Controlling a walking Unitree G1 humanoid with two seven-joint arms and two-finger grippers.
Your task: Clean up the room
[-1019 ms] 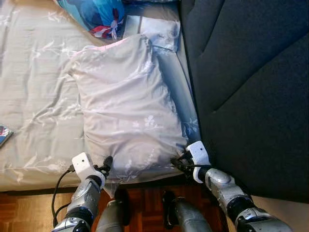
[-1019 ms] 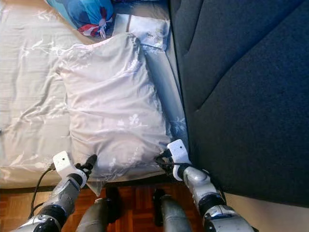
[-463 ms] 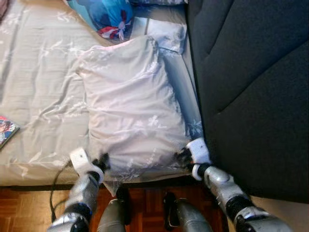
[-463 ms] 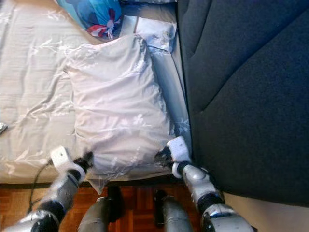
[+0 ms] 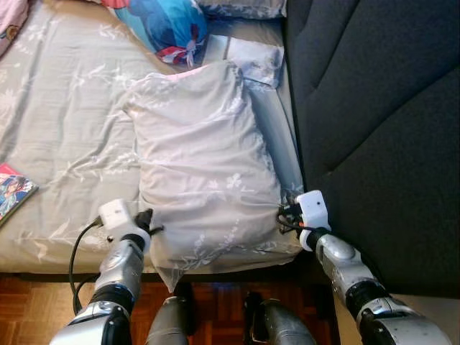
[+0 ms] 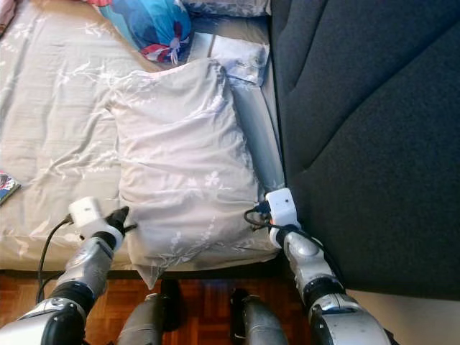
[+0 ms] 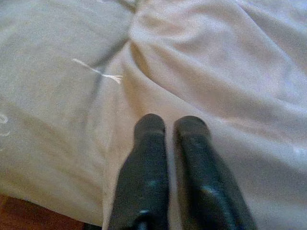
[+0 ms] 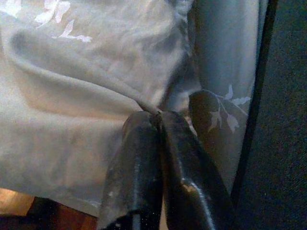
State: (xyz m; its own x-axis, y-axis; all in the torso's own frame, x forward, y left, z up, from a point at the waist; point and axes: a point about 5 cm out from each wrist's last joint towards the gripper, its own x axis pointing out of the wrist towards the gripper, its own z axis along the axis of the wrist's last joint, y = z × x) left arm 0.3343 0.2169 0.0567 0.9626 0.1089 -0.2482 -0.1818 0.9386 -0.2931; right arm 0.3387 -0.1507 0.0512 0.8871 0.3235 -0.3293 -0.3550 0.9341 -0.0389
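Observation:
A big pale pillow (image 5: 201,158) with a faint leaf print lies on the bed (image 5: 65,144), alongside the dark padded headboard (image 5: 374,108). My left gripper (image 5: 146,217) is at the pillow's near left edge. In the left wrist view its fingers (image 7: 148,143) are together, their tips just over the pillow cover (image 7: 216,72). My right gripper (image 5: 284,212) is at the near right corner, beside the headboard. In the right wrist view it (image 8: 158,117) is shut on a pinched fold of the pillow cover (image 8: 96,72).
A blue patterned cushion (image 5: 169,25) and a small folded pale cloth (image 5: 255,61) lie at the far end of the pillow. A colourful book (image 5: 11,190) sits at the bed's left. Wooden floor (image 5: 36,309) and my legs (image 5: 169,323) are below the mattress edge.
The camera has shifted, so the book and more of the bed's far end now show. Both grippers have stayed at the pillow's near corners; the right one has moved further up the bed along the headboard.

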